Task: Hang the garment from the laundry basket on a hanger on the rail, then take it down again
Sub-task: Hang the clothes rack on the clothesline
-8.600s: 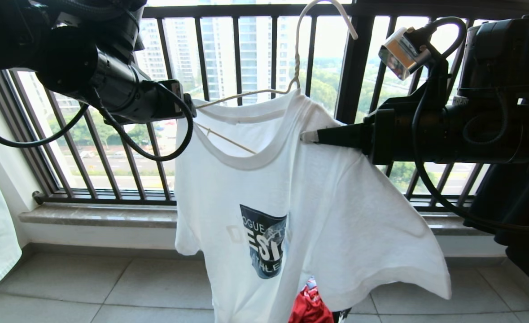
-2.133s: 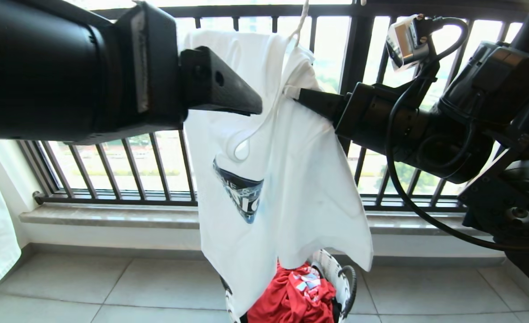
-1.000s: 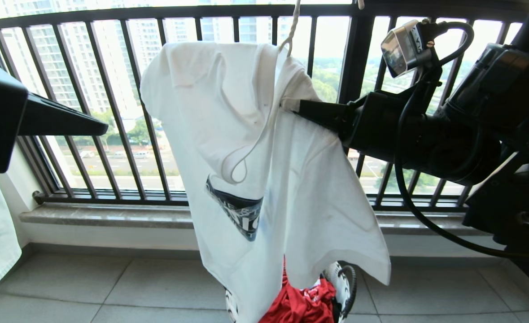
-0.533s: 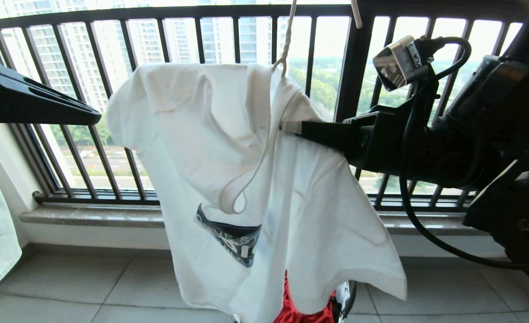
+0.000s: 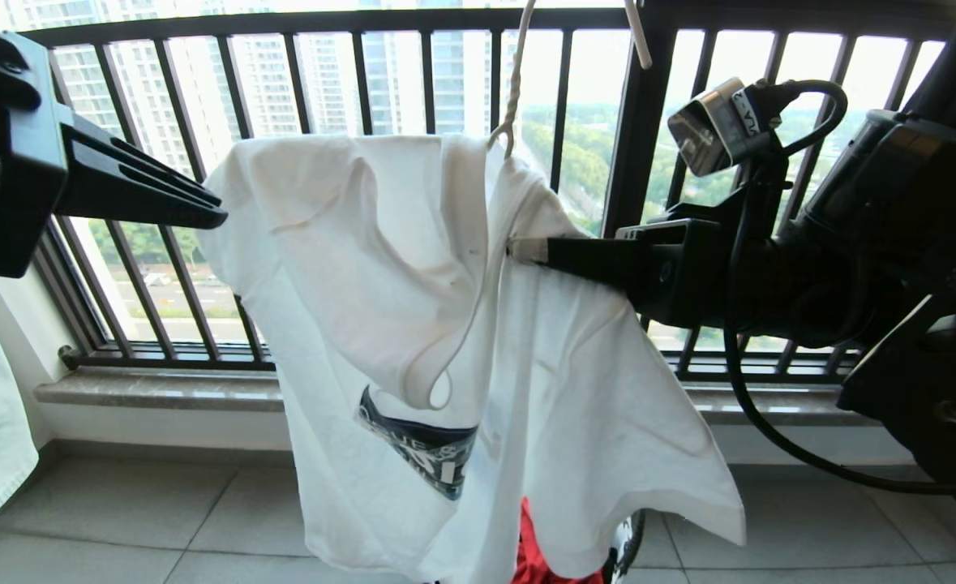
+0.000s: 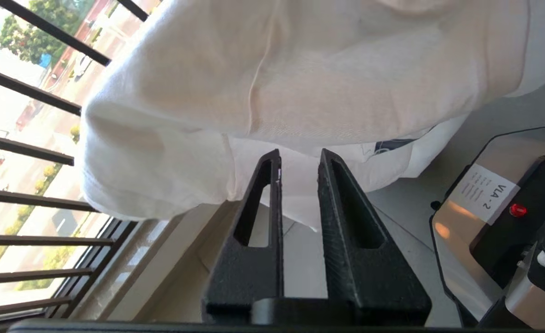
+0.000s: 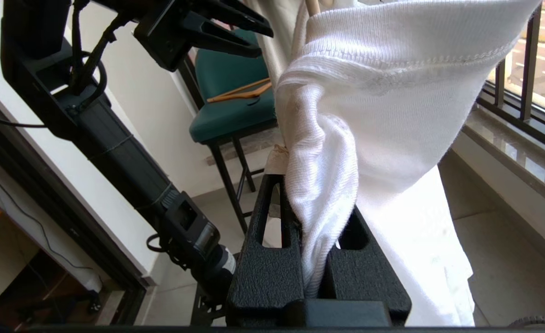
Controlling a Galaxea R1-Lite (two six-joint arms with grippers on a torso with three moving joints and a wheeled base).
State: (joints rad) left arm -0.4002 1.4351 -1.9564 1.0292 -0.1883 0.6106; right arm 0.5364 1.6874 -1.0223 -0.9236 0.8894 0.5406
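The left gripper [image 5: 202,207] is standing just beside the garment [image 5: 445,324], jaws parted slightly and holding nothing, where a moment ago they were fully shut and further off; it seems to be readying a fresh grasp. The hanger [image 5: 512,97] is carrying the bunched shirt; the right gripper [image 5: 526,250] is clamping its collar, pinched cloth showing in the right wrist view.

You were on a high-rise home balcony used for drying laundry: black barred window railing [image 5: 348,186] past the right gripper [image 5: 518,249], apartment towers [image 5: 275,73] beyond, tiled floor [image 5: 161,519] beneath, teal chair [image 7: 228,99] behind.
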